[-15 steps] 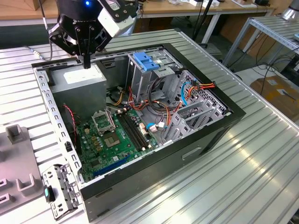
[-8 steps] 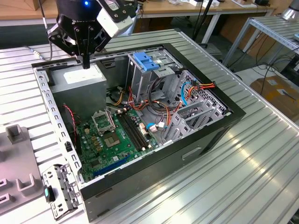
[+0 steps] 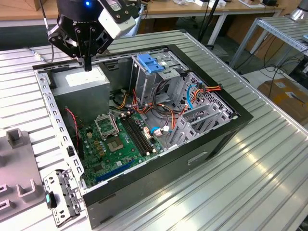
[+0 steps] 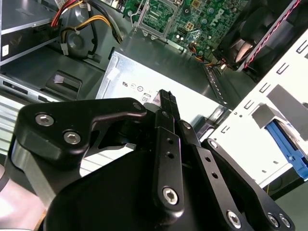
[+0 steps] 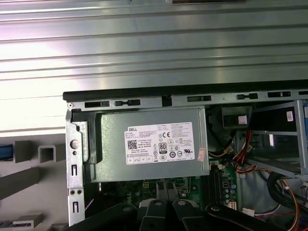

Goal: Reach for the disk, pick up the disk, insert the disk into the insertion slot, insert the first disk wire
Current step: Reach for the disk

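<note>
Black gripper point(image 3: 87, 67) — closed, holding nothing — hangs over the grey power supply point(image 3: 84, 79); disk not yet grasped, insertion slot point(image 3: 204, 115) looks unfilled.

Power supply point(image 5: 149, 144): grey box with white label, directly below the claw point(image 3: 87, 65).
Motherboard point(image 3: 120, 139): green, lower, past the supply.
Blue-capped cage point(image 3: 151, 65): beside claw, toward exterior view's right.
Table point(image 3: 250, 183): ribbed metal.

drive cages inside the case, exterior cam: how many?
2. A tall grey cage with a blue cap stands mid-case. The low perforated cage sits toward the exterior view's right. Cables could hide more.
</note>
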